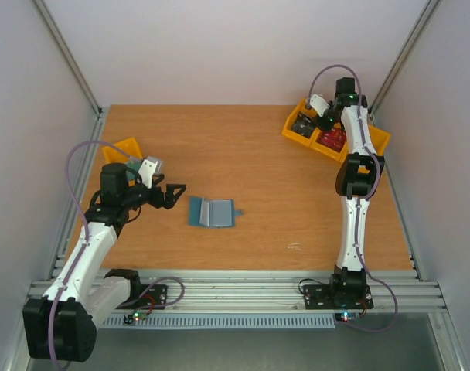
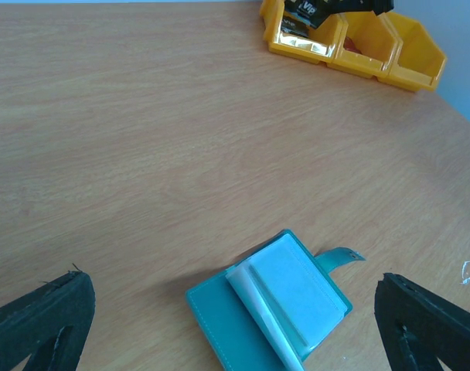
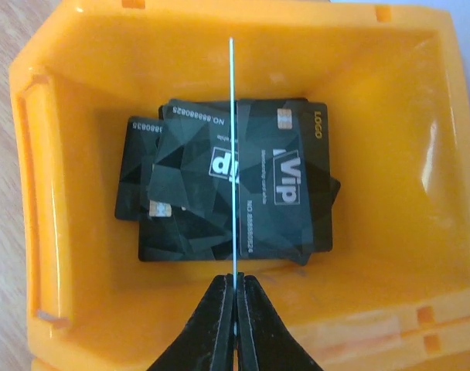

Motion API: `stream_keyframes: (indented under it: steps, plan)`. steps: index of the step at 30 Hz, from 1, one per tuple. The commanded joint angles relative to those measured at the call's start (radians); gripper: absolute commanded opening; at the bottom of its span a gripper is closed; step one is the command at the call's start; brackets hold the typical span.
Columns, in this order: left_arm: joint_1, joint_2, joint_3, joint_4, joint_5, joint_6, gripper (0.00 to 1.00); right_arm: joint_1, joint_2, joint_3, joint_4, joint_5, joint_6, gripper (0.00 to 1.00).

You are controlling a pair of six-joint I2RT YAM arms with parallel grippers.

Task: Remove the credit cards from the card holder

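Teal card holder lies open and flat approx. mid-desk, pale lining up, strap tab at its 3 o'clock in the top view. Left jaws stand wide apart just beside it at 9 o'clock, not touching. In the left wrist view the holder sits betw. the two fingertips. One credit card, edge-on as a thin pale line, sticks straight out of the right jaws, which are pinched together on its near edge. It hangs over a yellow bin w/ a pile of black VIP cards. That bin's row is at the holder's 2 o'clock, far-right desk corner. A second yellow bin is at 10 o'clock.
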Motion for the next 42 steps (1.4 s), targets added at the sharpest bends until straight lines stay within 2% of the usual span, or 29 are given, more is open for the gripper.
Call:
stream_keyframes:
  steps: [1,10,22,25,29,35,38,42]
  plan:
    - [0.005,0.009,-0.003,0.073,-0.011,0.0,0.99,0.02,0.021,-0.023,0.034,0.059,-0.057,0.01]
    - [0.004,0.004,-0.008,0.069,-0.009,-0.003,0.99,0.02,0.034,-0.042,0.072,0.068,-0.077,0.02]
    - [0.005,0.002,-0.004,0.074,-0.004,-0.007,0.99,0.022,0.042,-0.09,0.162,0.068,-0.04,0.01]
    - [0.004,-0.002,-0.003,0.067,-0.003,-0.005,0.99,0.022,0.042,-0.092,0.19,0.08,-0.015,0.04]
    - [0.004,-0.003,-0.003,0.064,0.0,-0.005,0.99,0.027,0.044,-0.092,0.263,0.114,0.03,0.14]
    - [0.005,-0.01,0.0,0.056,-0.004,0.0,0.99,0.042,0.042,-0.096,0.379,0.247,0.047,0.29]
    - [0.004,-0.014,0.001,0.049,-0.005,0.002,0.99,0.043,0.027,-0.092,0.443,0.34,0.066,0.39]
    - [0.005,-0.018,-0.004,0.055,-0.001,-0.003,0.99,0.048,-0.013,-0.058,0.481,0.412,0.115,0.48]
